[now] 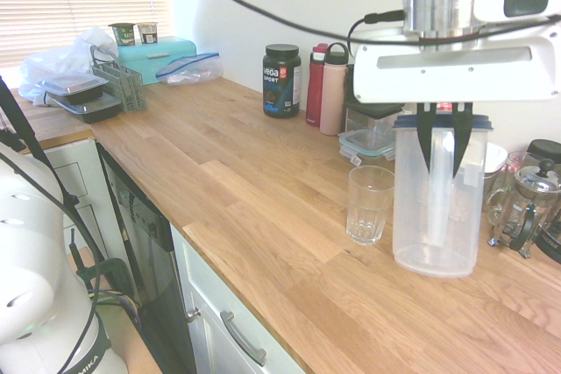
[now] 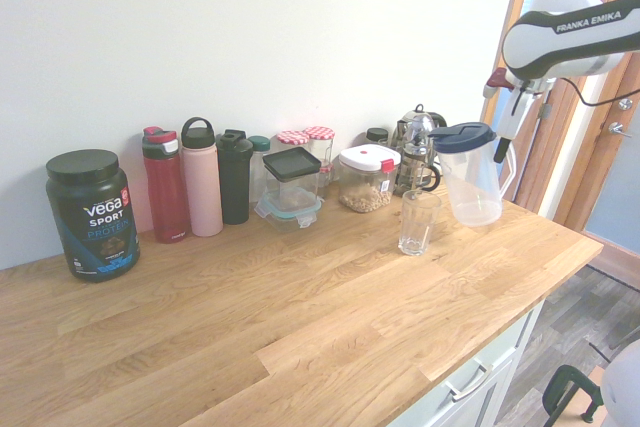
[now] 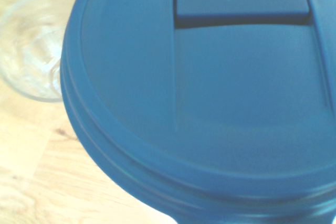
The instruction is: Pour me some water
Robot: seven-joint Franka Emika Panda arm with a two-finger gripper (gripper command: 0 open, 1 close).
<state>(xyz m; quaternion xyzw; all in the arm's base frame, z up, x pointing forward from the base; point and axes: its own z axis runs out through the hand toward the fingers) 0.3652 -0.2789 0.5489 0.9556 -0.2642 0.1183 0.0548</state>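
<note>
A clear plastic pitcher [image 1: 436,225] with a dark blue lid [image 3: 210,103] is held up just above the wooden counter [image 1: 263,208]. My gripper [image 1: 444,159] comes down from above and is shut on the pitcher's handle, on the side away from the wall [image 2: 508,137]. An empty ribbed drinking glass [image 1: 368,203] stands upright just beside the pitcher [image 2: 470,182], a small gap between them. In the second exterior view the glass [image 2: 417,222] is to the pitcher's left. The glass's rim [image 3: 31,45] shows next to the lid in the wrist view. I cannot make out any water level in the pitcher.
A French press [image 1: 526,203] and storage jars [image 2: 365,177] stand behind the pitcher along the wall. Further along are a lidded glass container [image 2: 290,187], water bottles [image 2: 200,177] and a black protein tub [image 1: 281,81]. The counter's front edge [image 1: 254,304] runs well away from the glass.
</note>
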